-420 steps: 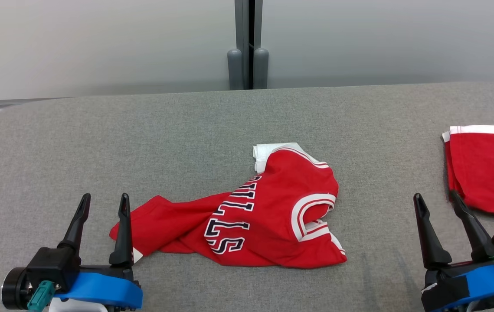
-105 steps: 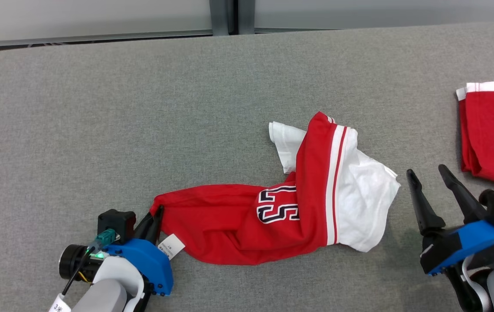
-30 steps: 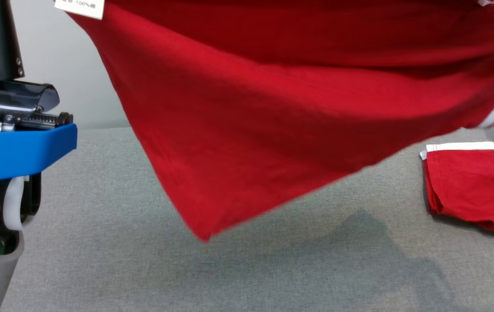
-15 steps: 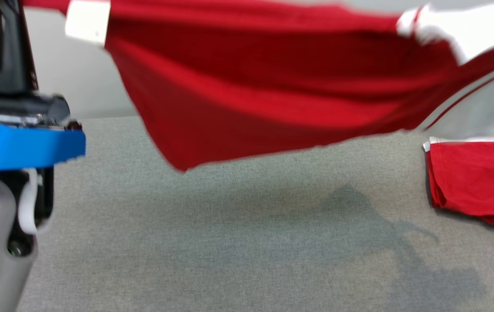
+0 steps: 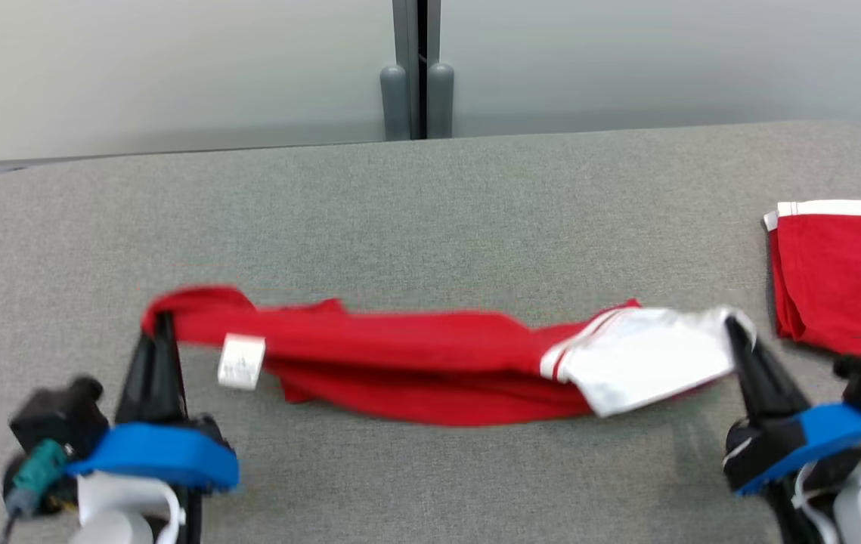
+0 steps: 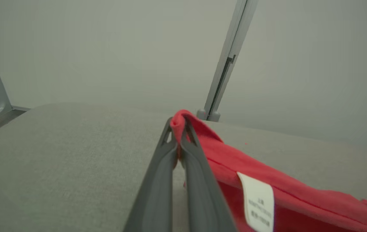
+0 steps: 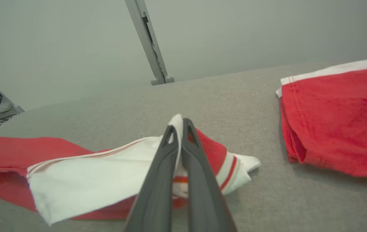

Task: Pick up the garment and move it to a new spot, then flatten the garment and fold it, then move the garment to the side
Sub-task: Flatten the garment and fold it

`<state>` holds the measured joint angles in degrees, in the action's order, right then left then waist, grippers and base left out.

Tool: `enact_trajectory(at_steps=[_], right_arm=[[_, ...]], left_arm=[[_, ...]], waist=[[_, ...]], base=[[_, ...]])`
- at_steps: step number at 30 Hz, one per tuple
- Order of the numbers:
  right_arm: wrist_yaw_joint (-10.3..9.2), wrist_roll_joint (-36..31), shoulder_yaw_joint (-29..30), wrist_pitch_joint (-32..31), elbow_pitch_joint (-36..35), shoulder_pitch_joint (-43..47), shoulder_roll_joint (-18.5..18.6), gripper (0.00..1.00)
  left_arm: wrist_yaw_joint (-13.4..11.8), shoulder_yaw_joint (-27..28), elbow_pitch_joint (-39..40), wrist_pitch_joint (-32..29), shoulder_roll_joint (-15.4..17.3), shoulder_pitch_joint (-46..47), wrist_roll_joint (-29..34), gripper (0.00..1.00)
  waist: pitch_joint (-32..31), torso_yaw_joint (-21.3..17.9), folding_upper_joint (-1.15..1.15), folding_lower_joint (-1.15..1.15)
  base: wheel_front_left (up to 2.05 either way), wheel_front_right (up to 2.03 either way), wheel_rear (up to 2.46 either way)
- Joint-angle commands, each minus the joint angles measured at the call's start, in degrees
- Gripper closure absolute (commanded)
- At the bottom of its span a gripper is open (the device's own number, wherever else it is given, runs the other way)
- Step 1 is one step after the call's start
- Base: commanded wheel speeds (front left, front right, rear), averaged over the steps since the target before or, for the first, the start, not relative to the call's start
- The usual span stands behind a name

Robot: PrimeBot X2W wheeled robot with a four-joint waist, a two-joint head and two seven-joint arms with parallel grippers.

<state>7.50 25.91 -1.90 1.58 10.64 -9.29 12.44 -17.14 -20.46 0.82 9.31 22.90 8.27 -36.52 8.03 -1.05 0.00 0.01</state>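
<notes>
**Red jersey stretched into a band: flattening and folding not yet done**

Red-and-white cotton jersey (image 5: 415, 355) lies across the middle of the head view on the grey fabric-covered desk (image 5: 400, 204). It is bunched into a long, narrow band rather than spread flat. The left gripper (image 5: 164, 321), at lower left, has its jaws pinched tight on the red end. The right gripper (image 5: 732, 329), at lower right, has its jaws closed on the white end.

Step 1, the pick-up and move, looks about finished. Flattening has barely begun: the layers lie doubled, and the white care label (image 5: 241, 361) hangs near the left end. Folding and the move aside remain.

A folded red garment with white trim (image 5: 846, 279) sits at the right edge, well apart from the jersey.
</notes>
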Motion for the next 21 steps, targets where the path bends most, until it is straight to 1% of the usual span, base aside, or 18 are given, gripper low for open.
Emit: enact_trajectory(at_steps=[1,5,9,10,11,12,13,14,17,21], right_arm=[[-0.01,0.4,-0.2,0.9,0.8,1.0,-0.3,1.00],[-0.02,1.4,-1.8,4.2,6.4,3.3,-2.0,1.00],[-0.01,2.0,-3.2,6.9,10.3,3.8,-2.7,1.00],[-0.02,2.0,-3.5,7.3,11.1,3.9,-2.8,0.68],[-0.01,2.0,-3.8,7.8,11.6,3.9,-2.8,0.16],[-0.01,1.6,-3.9,8.3,11.9,3.9,-2.6,0.00],[-0.01,1.2,-3.9,8.7,12.0,4.0,-2.3,0.00],[-0.02,0.6,-3.9,9.1,11.9,4.2,-2.0,0.00],[-0.01,-1.4,-2.9,10.1,10.4,5.4,-1.1,0.00],[-0.01,-5.0,0.4,10.6,5.2,7.7,0.1,0.00]], left_arm=[[0.1,0.0,-0.8,0.4,-0.1,-1.0,-0.5,1.00],[1.2,-0.5,-5.7,1.1,-2.4,-5.6,-3.5,1.00],[3.0,-1.5,-10.3,1.4,-3.9,-7.7,-5.3,1.00],[3.5,-1.7,-11.1,1.6,-4.2,-7.9,-5.5,1.00],[3.7,-1.9,-12.0,1.9,-4.4,-7.8,-5.5,0.95],[4.1,-2.3,-12.8,1.9,-4.6,-7.8,-5.3,0.28],[4.2,-2.6,-13.3,2.0,-4.9,-7.7,-5.2,0.00],[4.6,-3.0,-13.6,2.2,-4.9,-7.5,-4.9,0.00],[4.5,-3.3,-13.8,3.1,-4.4,-6.9,-3.6,0.00],[3.1,-3.2,-11.3,4.5,-3.0,-6.7,-0.3,0.00]], waist=[[0.3,0.2,0.00,-0.01],[0.9,0.0,0.00,-0.01],[1.0,-0.2,0.00,-0.01],[0.9,-0.1,0.00,-0.01],[0.8,-0.1,0.00,-0.01],[0.6,0.0,0.00,-0.01],[0.3,0.1,0.00,-0.01],[0.1,0.2,0.00,-0.01],[-1.0,0.5,0.00,-0.01],[-2.6,0.5,0.00,-0.01]], base=[[0.00,0.00,0.00],[0.00,0.00,0.00],[0.00,0.00,0.00],[0.00,0.00,0.00],[0.00,0.00,0.00],[0.00,0.00,0.00],[0.00,0.00,0.00],[0.00,0.00,0.00],[0.00,0.00,0.00],[0.00,0.00,0.00]])
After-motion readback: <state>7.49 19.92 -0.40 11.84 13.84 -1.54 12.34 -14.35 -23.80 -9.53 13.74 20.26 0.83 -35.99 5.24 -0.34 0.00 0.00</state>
